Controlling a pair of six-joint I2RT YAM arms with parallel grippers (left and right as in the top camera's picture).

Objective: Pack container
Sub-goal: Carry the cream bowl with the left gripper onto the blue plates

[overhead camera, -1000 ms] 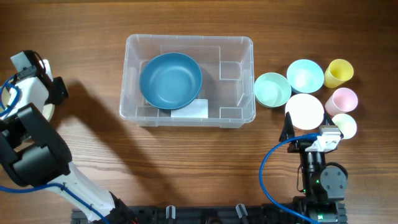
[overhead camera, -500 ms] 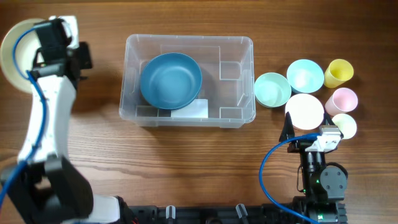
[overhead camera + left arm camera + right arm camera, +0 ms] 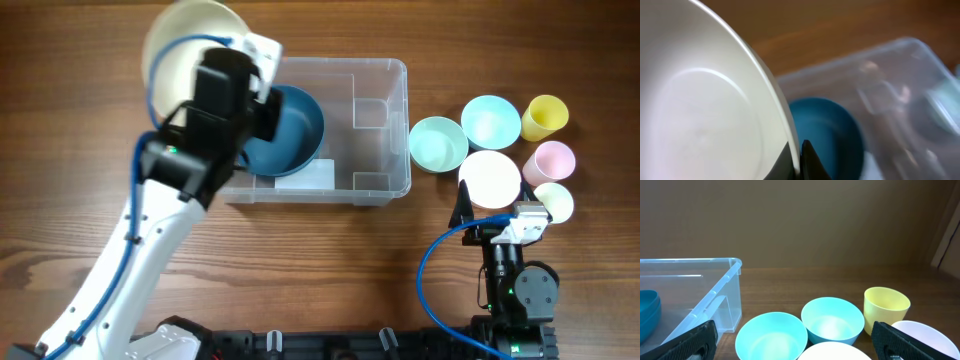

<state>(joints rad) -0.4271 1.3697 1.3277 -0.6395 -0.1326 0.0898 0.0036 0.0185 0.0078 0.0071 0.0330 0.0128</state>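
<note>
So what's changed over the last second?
The left tool, gripping the cream bowl by its rim, swung rightward from the table's left edge and now holds it over the container's far-left corner. The container, blue bowl, right tool and the bowls and cups at right stayed put.

Brown wood-grain table w/ plain brown wall behind

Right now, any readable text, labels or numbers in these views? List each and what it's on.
None readable. White label on the base of the large clear plastic bin: no legible print from overhead, partly covered by the dark blue round bowl.
</note>
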